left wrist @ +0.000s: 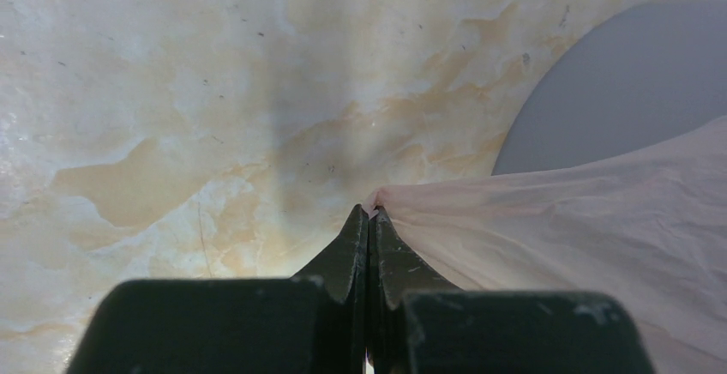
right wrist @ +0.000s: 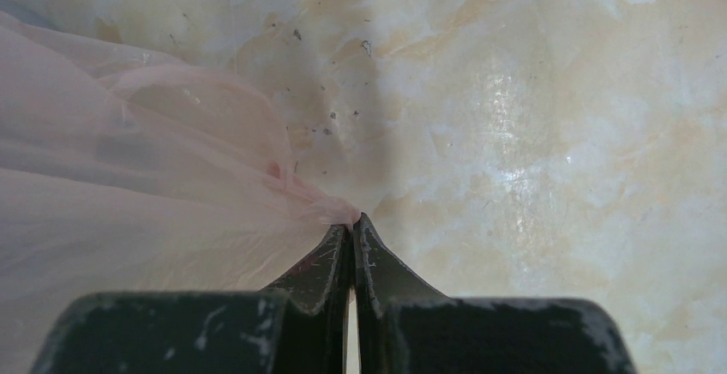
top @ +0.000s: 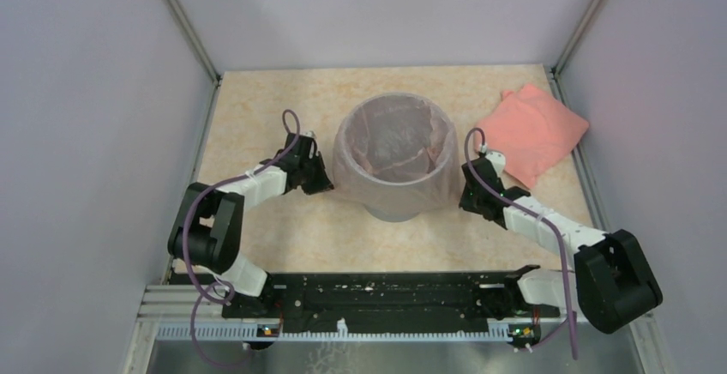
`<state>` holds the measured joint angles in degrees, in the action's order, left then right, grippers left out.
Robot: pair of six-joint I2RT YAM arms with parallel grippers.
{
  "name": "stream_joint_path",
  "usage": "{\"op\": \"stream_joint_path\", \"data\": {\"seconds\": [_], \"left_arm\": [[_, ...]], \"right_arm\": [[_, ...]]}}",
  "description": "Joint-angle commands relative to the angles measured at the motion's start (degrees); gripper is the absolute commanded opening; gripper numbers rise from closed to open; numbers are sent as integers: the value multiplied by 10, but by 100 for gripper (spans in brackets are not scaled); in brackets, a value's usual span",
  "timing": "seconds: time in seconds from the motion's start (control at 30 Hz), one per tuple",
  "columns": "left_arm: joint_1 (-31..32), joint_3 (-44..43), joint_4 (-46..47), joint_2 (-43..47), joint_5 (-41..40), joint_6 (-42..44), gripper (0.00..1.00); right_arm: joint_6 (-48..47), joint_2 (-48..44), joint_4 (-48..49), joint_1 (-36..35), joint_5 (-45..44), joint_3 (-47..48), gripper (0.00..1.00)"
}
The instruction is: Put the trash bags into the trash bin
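Trash bag (top: 394,147): thin pale pink film, stretched between the two sets of fingers, draped over the mouth of the bin and sagging inside it.
Trash bin (top: 396,213): grey, upright, midway between both grippers; its lower wall shows below the film.
Left gripper (left wrist: 370,213): fingers pressed together on a pinch of the bag's edge; film fans out to the right of the tips.
Right gripper (right wrist: 353,220): fingers clamped on the opposite edge; film spreads left of the tips.
Salmon-pink bundle (top: 536,129): folded, beyond the right fingers, apart from them, lying on the table (top: 326,237).

Pale pink bag (top: 358,166), grey bin (top: 396,213) — salmon bundle (top: 536,134), beige-marbled table (top: 283,237).
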<state>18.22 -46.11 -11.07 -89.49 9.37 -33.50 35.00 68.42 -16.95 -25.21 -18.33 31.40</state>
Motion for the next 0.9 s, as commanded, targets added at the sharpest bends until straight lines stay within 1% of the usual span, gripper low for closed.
{"op": "stream_joint_path", "data": {"seconds": [0.0,0.2,0.4,0.43,0.5,0.57,0.67,0.7,0.73,0.8,0.87], "left_arm": [[-27,-13,14,-13,9,-12,0],[-48,-12,19,-20,43,-20,0],[-52,1,28,-20,69,-25,0],[-52,3,29,-17,75,-26,3],[-52,4,27,-7,79,-28,16],[-52,5,24,7,83,-27,33],[-52,0,14,26,85,-25,47],[-52,-3,9,33,85,-23,49],[-52,-5,6,39,83,-21,51],[-52,-12,-5,53,80,-14,53],[-52,-19,-18,67,74,-3,53]], "right_arm": [[5,16,-16,20,-29,8,0],[4,15,11,79,61,-9,0],[4,19,16,85,89,-12,0],[2,12,13,85,92,-11,0],[-1,-11,-2,85,92,-6,1],[-1,-40,-25,85,88,4,11],[-4,-80,-61,85,85,24,30],[-6,-90,-73,85,85,32,34],[-9,-100,-83,85,88,41,40],[-13,-119,-104,85,97,60,52],[-20,-142,-130,85,97,83,60]]}}
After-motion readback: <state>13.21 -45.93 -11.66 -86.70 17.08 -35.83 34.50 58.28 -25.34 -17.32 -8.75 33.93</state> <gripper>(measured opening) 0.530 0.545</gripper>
